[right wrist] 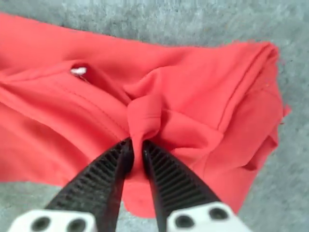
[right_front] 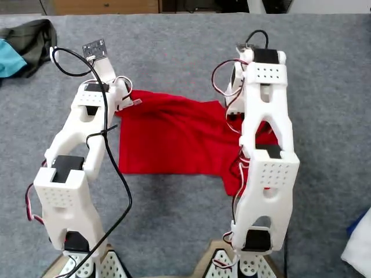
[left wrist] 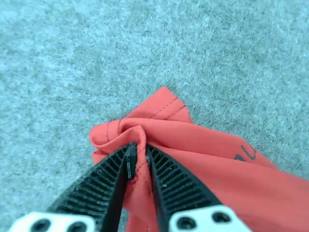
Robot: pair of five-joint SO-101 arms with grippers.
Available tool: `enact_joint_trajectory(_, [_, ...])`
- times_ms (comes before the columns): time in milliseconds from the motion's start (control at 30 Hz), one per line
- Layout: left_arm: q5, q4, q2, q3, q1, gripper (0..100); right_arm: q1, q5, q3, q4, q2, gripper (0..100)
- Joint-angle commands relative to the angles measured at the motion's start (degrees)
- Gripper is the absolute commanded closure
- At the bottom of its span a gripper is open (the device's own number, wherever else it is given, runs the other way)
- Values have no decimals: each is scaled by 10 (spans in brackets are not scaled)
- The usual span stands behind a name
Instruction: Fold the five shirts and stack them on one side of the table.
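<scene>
- A red shirt [right_front: 168, 139] is seen spread, partly folded, in the middle of the grey desk [right_front: 174, 231], between the two arms.
- The left gripper [left wrist: 139, 146] is closed narrowly on a bunched corner of the shirt; a hem with stitching is pinched between its black ribbed fingers [left wrist: 104, 179].
- In the high view that corner is found at the shirt's 10 o'clock end, lifted into a small peak.
- The right gripper [right wrist: 136, 142] is clamped on a raised fold of red fabric at the shirt's 3 o'clock side, where several layers are gathered.
- A small white tag [right wrist: 78, 71] is visible on the cloth beyond that fold.
- A dark garment [right_front: 32, 37] with a teal cloth [right_front: 8, 61] is lying at 10 o'clock on the desk, well apart from the shirt.
- A white cloth [right_front: 360, 246] is seen at the 4 o'clock edge.
</scene>
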Motion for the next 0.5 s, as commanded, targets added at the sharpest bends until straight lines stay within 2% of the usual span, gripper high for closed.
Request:
enact_joint_trajectory(0, [-3, 5, -9, -15, 4, 981, 1, -8, 8, 10, -68, 986])
enact_joint_trajectory(133, [-3, 5, -9, -15, 4, 981, -11, -8, 58, 11, -112, 986])
enact_joint_trajectory(467, [-3, 5, -10, -13, 4, 981, -64, -8, 309, 3, -252, 986])
